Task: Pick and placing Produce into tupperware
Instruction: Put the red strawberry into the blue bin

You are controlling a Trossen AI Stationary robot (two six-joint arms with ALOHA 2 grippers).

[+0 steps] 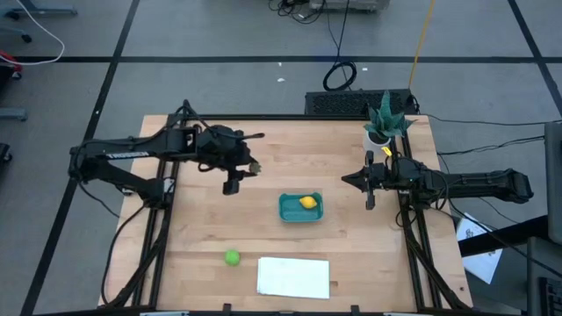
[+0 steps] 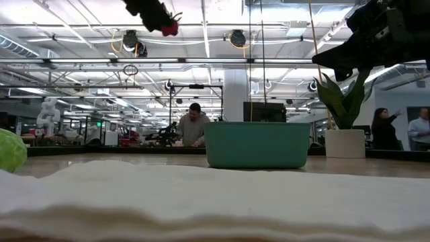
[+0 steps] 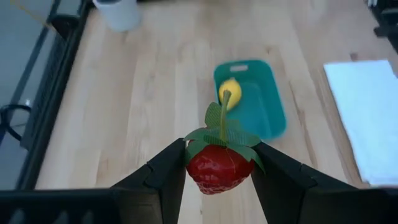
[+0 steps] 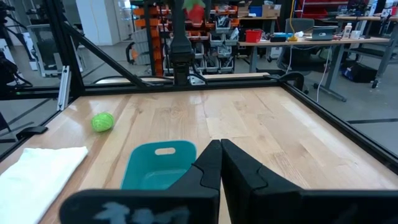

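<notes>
Looking through the left wrist camera, I see the left gripper [image 3: 219,171] clamped on a red strawberry [image 3: 217,168], high above the table; the overhead view shows its leafy top. The lemon [image 1: 308,202] lies inside the teal tub [image 1: 290,211]. The green ball [image 1: 232,257] rests beside the white sheet [image 1: 294,276]. The right gripper [image 4: 220,163] waits with fingers together near the potted plant [image 1: 384,123].

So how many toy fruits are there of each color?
Yellow: 1, the lemon in the teal tub.
Red: 1, the strawberry held by the left gripper.
Green: 1, the ball on the table.
Total: 3.
</notes>
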